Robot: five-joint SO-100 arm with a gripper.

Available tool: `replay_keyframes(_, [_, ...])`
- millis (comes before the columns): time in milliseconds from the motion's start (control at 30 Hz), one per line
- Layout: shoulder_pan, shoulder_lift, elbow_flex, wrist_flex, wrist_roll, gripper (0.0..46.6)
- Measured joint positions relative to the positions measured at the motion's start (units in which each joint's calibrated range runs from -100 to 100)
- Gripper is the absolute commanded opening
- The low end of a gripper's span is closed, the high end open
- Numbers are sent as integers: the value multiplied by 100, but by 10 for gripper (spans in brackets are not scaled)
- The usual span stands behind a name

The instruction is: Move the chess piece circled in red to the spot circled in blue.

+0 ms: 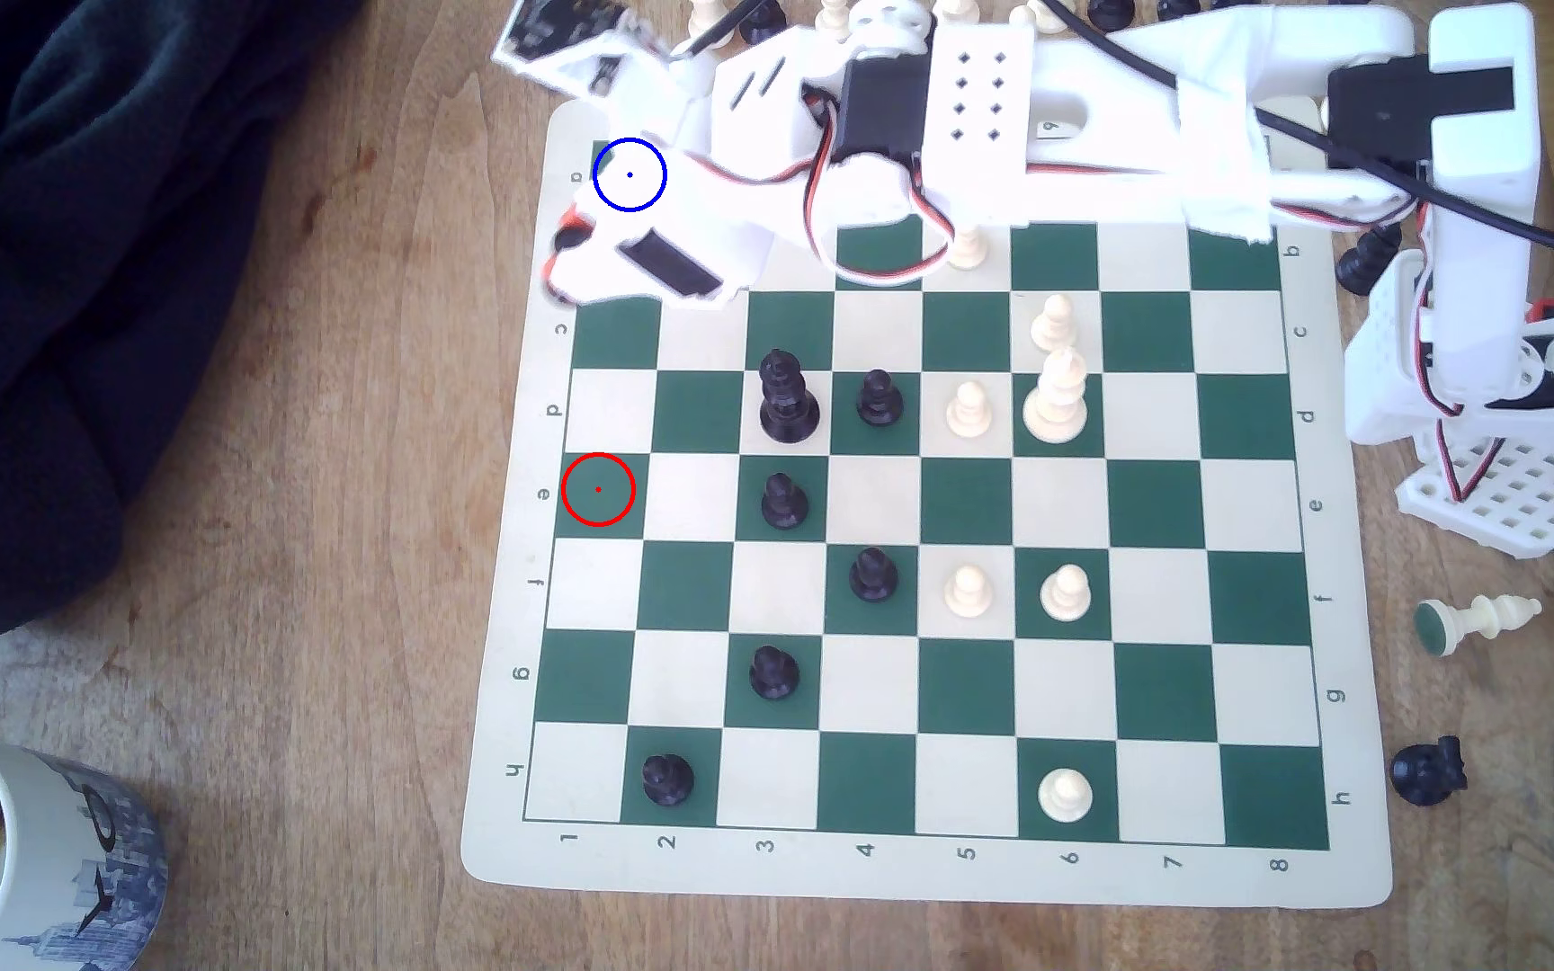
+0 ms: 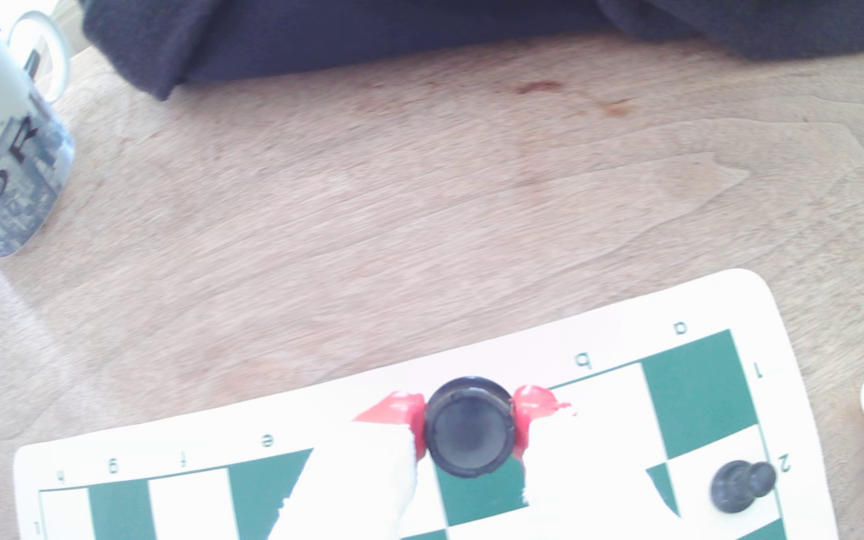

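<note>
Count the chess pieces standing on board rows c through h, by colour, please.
Black chess pieces: 6
Cream chess pieces: 6
Total: 12
Not counted: the stout black round-based piece held in the jaws.

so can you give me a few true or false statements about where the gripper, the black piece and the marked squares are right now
1. The red-tipped gripper is shut on the stout black chess piece. True.
2. The red-ringed green square has a piece standing on it. False: it is bare.
3. The white printed arm reaches across the board's far edge toward the exterior view's left. True.
4. The held piece stands on the blue-ringed spot. False: it is clamped between the fingers, over the board's edge near files b and c.
5. The city-print ceramic mug sits on the green and cream chess mat. False: it sits on the wooden table.
</note>
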Motion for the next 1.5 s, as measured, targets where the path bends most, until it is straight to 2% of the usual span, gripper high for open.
replay_keyframes(233, [457, -8, 533, -853, 156, 3])
replay_keyframes(533, [1121, 503, 497, -1331, 195, 3])
replay_keyframes(867, [1143, 1458, -280, -1394, 200, 3])
replay_keyframes(1500, [1003, 1852, -452, -1211, 200, 3])
